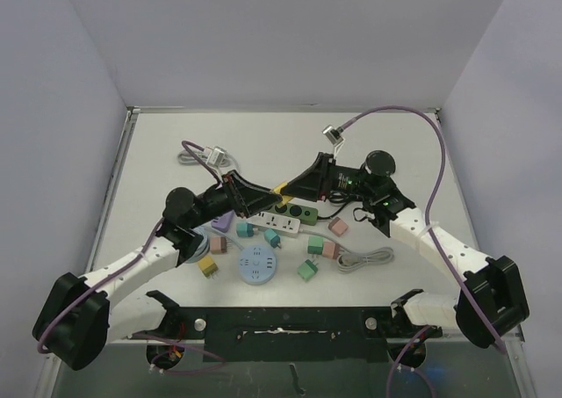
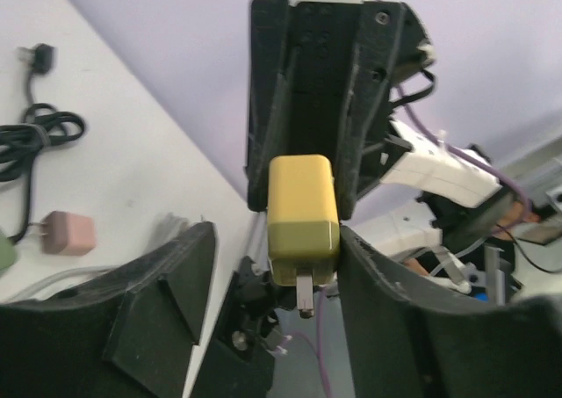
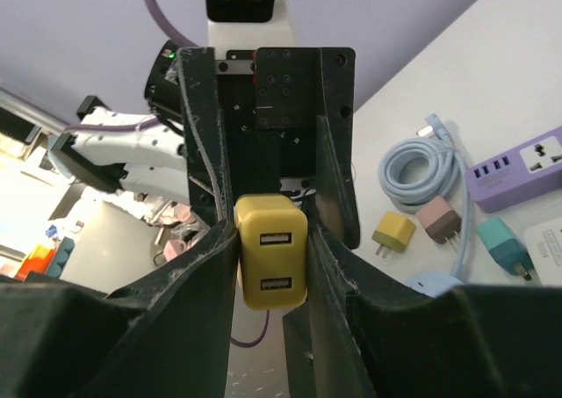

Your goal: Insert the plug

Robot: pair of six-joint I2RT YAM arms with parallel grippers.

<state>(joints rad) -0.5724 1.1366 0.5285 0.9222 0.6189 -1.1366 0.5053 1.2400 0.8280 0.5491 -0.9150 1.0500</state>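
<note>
Transfer position, raised above the table [image 1: 158, 152], probably to keep clear of the loose adapters [image 1: 307, 271] lying below. At left: left gripper [image 2: 277, 240] with jaws parted about the yellow plug [image 2: 303, 213] — one finger [image 2: 167, 284] standing off from the body, the other just beside or touching it, so no real clamp from this side. At centre: plug held in mid-air between the two arms, above the white power strip [image 1: 279, 223], prongs [image 2: 305, 297] bare and pointing toward the left wrist, USB face turned toward the right wrist. At right: right gripper [image 3: 272, 235] closed on the plug body, pads flat on both side faces — grip placed on the body only, probably to leave the prongs free for the socket. Judged as a hand-to-hand transfer, not yet an insertion. Before lowering, confirm prong alignment with a socket on the strip; expect tilt or slip if seated off-axis.
</note>
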